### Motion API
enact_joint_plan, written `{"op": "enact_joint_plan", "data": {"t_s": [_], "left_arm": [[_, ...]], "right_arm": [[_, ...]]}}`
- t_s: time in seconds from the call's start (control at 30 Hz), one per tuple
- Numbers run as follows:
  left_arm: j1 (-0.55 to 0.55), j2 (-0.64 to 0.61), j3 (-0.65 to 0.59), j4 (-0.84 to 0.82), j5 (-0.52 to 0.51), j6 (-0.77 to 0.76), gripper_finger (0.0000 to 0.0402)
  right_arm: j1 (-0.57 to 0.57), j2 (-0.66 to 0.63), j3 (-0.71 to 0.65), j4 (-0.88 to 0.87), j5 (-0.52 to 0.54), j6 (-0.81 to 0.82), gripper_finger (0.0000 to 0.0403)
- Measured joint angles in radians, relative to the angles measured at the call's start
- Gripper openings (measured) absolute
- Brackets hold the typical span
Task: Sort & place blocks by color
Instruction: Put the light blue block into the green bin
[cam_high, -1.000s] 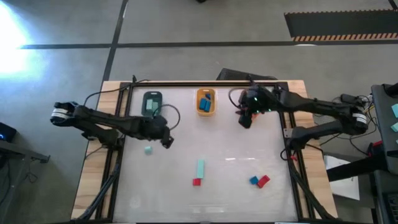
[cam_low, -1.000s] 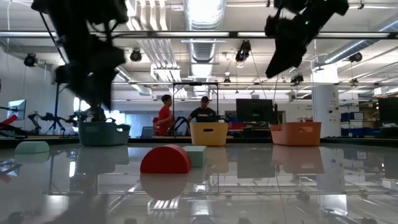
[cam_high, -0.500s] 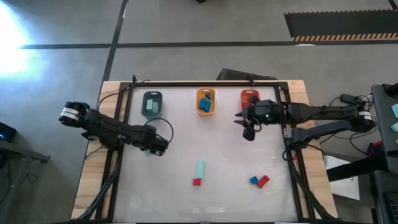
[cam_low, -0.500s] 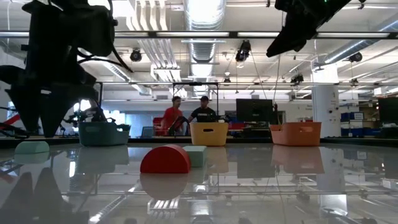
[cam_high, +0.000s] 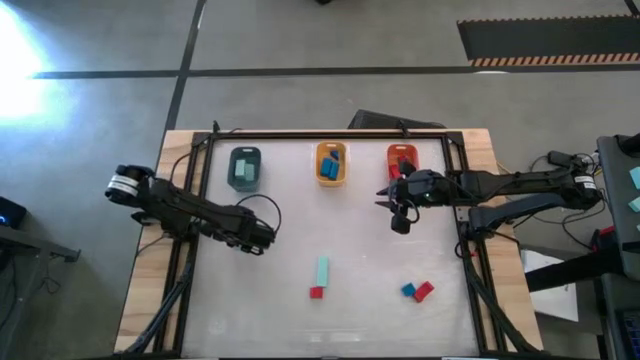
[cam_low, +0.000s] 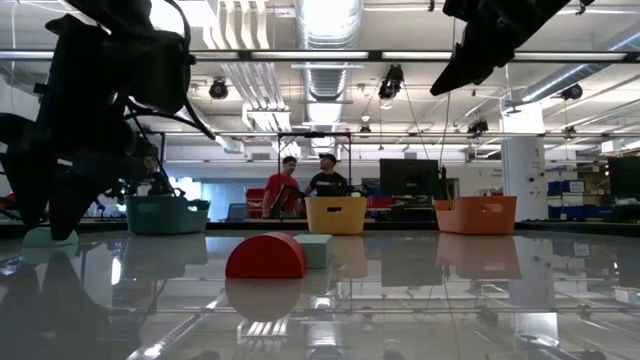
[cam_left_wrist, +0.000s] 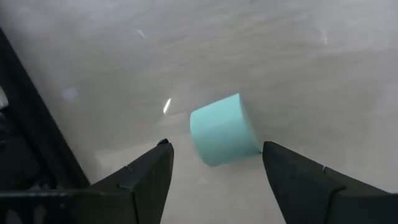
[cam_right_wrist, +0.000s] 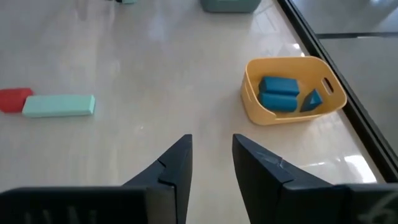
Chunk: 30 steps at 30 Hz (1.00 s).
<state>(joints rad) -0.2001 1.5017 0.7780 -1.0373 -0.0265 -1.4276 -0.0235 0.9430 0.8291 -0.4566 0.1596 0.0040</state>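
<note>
High view: left claw (cam_high: 262, 243) low on desk (cam_high: 360, 310); right claw (cam_high: 399, 222) near orange-red tray (cam_high: 401, 158), fingers slightly apart, empty. Mint bar (cam_high: 322, 270), red block (cam_high: 316, 292) mid-desk. Left wrist view: fingers (cam_left_wrist: 149, 171) wide apart, mint block (cam_left_wrist: 224, 129) between them, untouched

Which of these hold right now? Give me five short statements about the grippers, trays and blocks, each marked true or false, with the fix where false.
1. The left gripper is open around a mint block. True.
2. The yellow tray holds red blocks. False: it holds blue blocks.
3. A long mint bar lies mid-table, next to a small red block. True.
4. The right gripper carries a block. False: nothing shows between its fingers.
5. The blue block sits alone. False: a red block touches it.
</note>
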Motion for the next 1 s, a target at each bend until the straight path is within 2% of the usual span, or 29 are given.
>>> {"op": "enact_joint_plan", "data": {"t_s": [0.37,0.77,1.0], "left_arm": [[0.000,0.046,0.003,0.035,0.002,0.015,0.0224],[0.000,0.044,0.002,0.039,0.003,-0.006,0.0116],[0.000,0.036,0.018,0.031,-0.003,0.001,0.0110]], "right_arm": [[0.000,-0.022,0.000,-0.002,0.000,-0.030,0.0087],[0.000,-0.023,0.000,-0.002,-0.001,-0.048,0.0080],[0.000,-0.023,0.000,-0.003,-0.001,-0.048,0.0079]]}}
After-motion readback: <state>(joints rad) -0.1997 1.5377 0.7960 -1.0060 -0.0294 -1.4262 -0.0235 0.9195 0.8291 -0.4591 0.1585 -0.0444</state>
